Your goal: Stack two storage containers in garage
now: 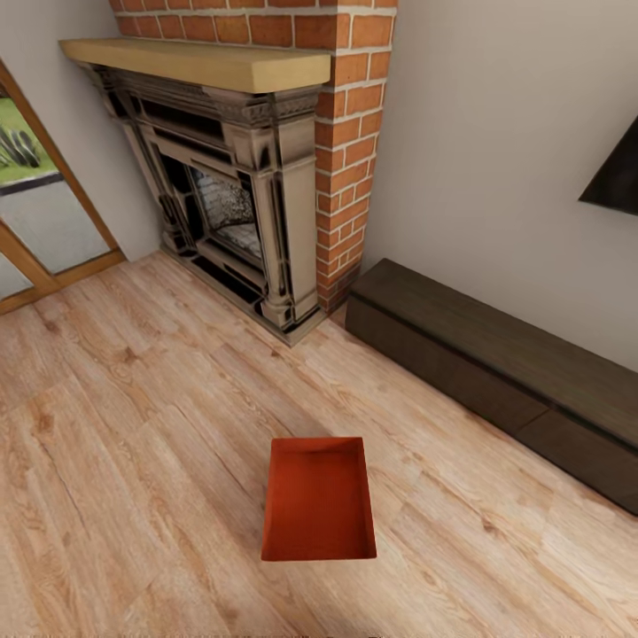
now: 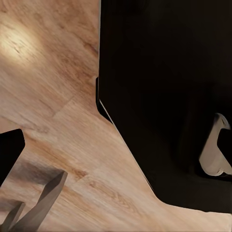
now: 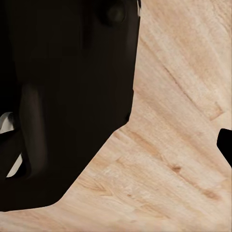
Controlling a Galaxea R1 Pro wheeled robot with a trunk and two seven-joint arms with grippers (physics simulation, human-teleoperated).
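Note:
One storage container [image 1: 319,505], an orange-red open tub, sits empty on the light wood-plank floor [image 1: 133,443] of the living room, straight ahead of me in the head view. The second container is out of view. In the left wrist view my left gripper [image 2: 42,154] hangs over the planks, with bare floor showing between two dark fingers, nothing held. In the right wrist view a single dark fingertip [image 3: 225,147] pokes in at the frame's edge above the planks, and its partner is hidden.
A red-brick fireplace [image 1: 266,177] with a wooden mantel stands beyond the tub. A long dark low cabinet [image 1: 496,372] runs along the right wall under a black screen [image 1: 616,177]. A glass door [image 1: 35,213] is at the left. My own dark body [image 2: 164,87] looms in both wrist views.

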